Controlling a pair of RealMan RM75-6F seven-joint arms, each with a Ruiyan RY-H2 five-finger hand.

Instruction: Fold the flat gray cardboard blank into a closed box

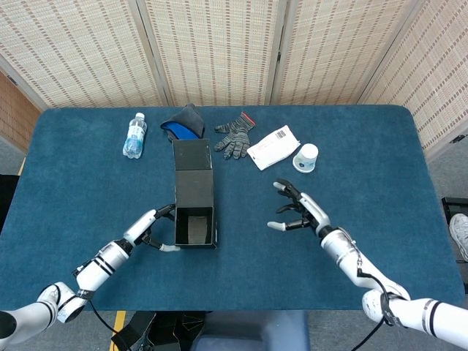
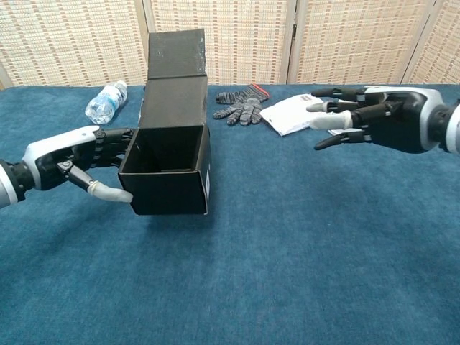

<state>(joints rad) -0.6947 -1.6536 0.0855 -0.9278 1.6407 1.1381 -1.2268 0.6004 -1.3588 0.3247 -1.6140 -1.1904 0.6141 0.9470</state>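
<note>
Blue table (image 1: 88,183), wicker screens behind.
Left hand (image 2: 86,162) grips the open box's (image 2: 169,165) left wall, lid flap upright; right hand (image 2: 359,118) hovers empty, fingers spread, well right of it.

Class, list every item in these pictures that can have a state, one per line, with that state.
Cardboard box: open toward the camera, lid flap raised.
Left hand: gripping the box's side wall.
Right hand: fingers spread, holding nothing.
Water bottle: lying on its side.
Paper cup: upside down.
Gloves: lying flat.
White packet: lying flat.
</note>
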